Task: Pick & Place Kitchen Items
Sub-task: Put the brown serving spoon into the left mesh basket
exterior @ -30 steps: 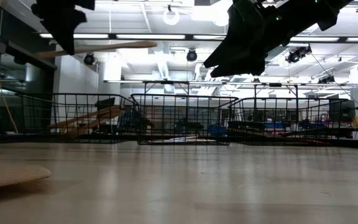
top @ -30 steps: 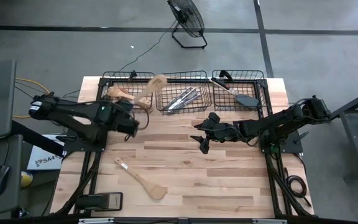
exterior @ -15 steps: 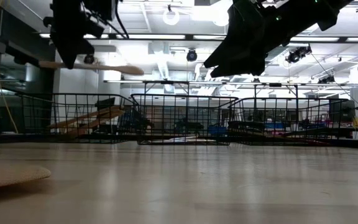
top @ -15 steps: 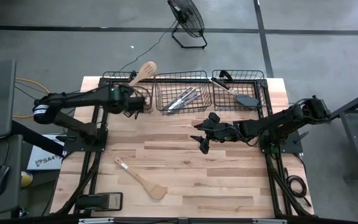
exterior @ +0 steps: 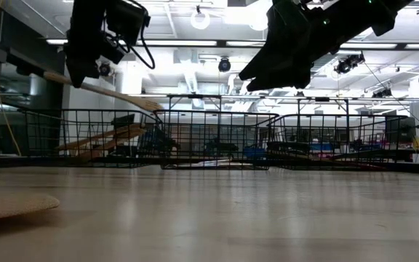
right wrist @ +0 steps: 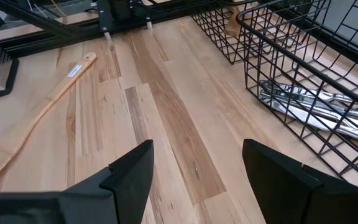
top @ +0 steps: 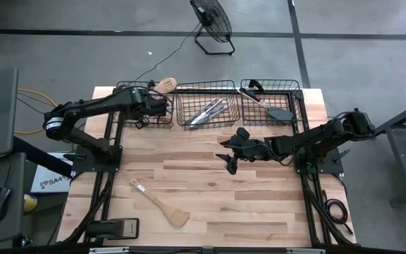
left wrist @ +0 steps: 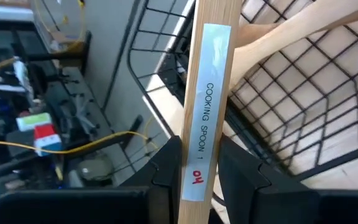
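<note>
My left gripper (top: 152, 106) is over the left wire basket (top: 127, 90), shut on a light wooden cooking spoon (top: 165, 85). In the low view the spoon (exterior: 115, 93) slants down from the gripper (exterior: 75, 71) toward the basket. Another wooden utensil (left wrist: 291, 31) lies inside that basket. A wooden spatula (top: 159, 203) lies flat on the table near the front; it also shows in the right wrist view (right wrist: 48, 106). My right gripper (top: 231, 161) hangs open and empty above the table's middle, its fingers (right wrist: 129, 174) wide apart. My left gripper pinches the spoon's handle (left wrist: 199, 168) between its two fingers, at the labelled stretch near the handle's free end. The fingers lie across the handle. The spoon is lifted clear, tilted with its head (exterior: 148, 106) lower than the held end, above the basket's rim.
The middle basket (top: 206, 88) holds silver knives (top: 208, 111). The right basket (top: 298, 95) holds a turner (top: 280, 113) with a dark head. All three baskets stand along the far edge. Bare wood lies between the baskets and the spatula.
My left gripper has gone toward the table's far edge with the spoon and now stands over the left basket. The spoon has swung round and tipped from level to head-down toward the basket.
</note>
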